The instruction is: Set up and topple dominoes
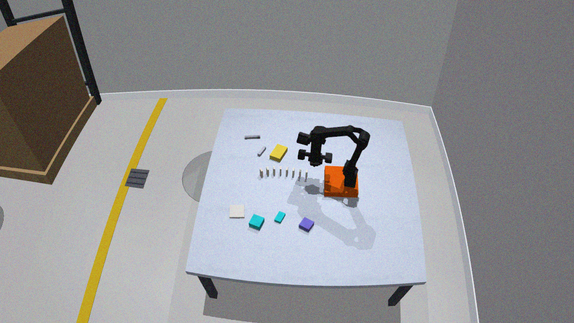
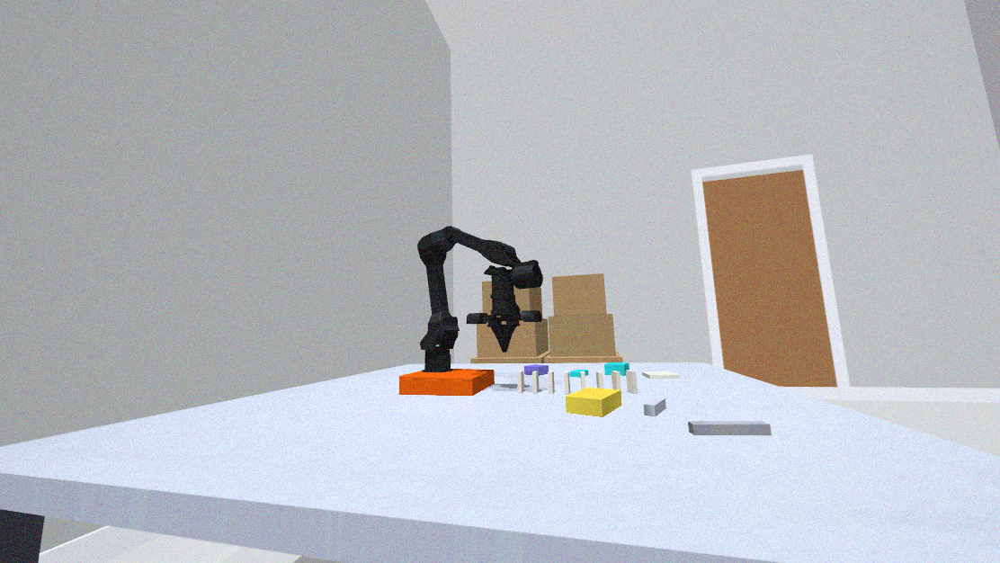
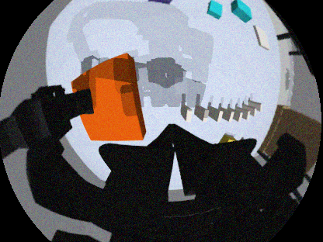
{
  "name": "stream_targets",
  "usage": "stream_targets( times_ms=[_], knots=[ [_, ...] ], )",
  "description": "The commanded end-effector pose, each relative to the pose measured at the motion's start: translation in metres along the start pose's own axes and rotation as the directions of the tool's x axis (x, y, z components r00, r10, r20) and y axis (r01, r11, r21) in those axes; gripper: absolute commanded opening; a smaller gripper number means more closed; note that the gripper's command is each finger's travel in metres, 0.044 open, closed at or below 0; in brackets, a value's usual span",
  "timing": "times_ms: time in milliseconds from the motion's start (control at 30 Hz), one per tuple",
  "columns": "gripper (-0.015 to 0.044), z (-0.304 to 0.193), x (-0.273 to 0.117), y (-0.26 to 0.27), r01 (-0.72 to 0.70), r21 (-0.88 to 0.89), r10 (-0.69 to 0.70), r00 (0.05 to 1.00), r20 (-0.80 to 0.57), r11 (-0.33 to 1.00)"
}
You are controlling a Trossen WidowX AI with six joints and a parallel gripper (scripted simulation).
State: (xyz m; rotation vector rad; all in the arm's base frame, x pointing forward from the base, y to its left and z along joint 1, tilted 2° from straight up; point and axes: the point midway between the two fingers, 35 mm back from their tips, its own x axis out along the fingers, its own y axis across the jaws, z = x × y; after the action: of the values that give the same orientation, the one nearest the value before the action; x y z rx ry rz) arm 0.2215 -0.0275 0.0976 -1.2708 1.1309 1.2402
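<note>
Several pale, thin dominoes stand upright in one row with roughly even gaps. The end domino nearest the robot base (image 1: 306, 175) (image 2: 520, 382) (image 3: 188, 114) is upright at the edge of the arm's shadow. The far end domino (image 1: 261, 173) (image 2: 631, 381) also stands. My gripper (image 1: 315, 164) (image 2: 504, 349) (image 3: 171, 126) is shut with nothing between its fingertips. It points down and hangs well above the table, near the base end of the row. No loose domino shows lying on the table.
The orange base (image 1: 340, 182) (image 2: 445, 382) (image 3: 112, 112) is beyond the row's near end. A yellow block (image 1: 278, 152) (image 2: 593, 402) and two grey bars (image 1: 252, 136) (image 1: 261, 151) lie on one side. Two teal blocks (image 1: 256, 222) (image 1: 280, 216), a purple block (image 1: 306, 224) and a white tile (image 1: 237, 211) lie opposite.
</note>
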Motion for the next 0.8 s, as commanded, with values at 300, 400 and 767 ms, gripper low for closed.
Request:
stream_targets(
  times_ms=[300, 400, 767],
  knots=[
    [0.0, -0.001, 0.0, 0.0, 0.003, -0.004, -0.003, 1.0, -0.006, 1.0],
    [0.0, -0.001, 0.0, 0.0, 0.003, -0.004, -0.003, 1.0, -0.006, 1.0],
    [0.0, -0.002, 0.057, -0.002, 0.003, -0.004, -0.003, 1.0, -0.006, 1.0]
  ],
)
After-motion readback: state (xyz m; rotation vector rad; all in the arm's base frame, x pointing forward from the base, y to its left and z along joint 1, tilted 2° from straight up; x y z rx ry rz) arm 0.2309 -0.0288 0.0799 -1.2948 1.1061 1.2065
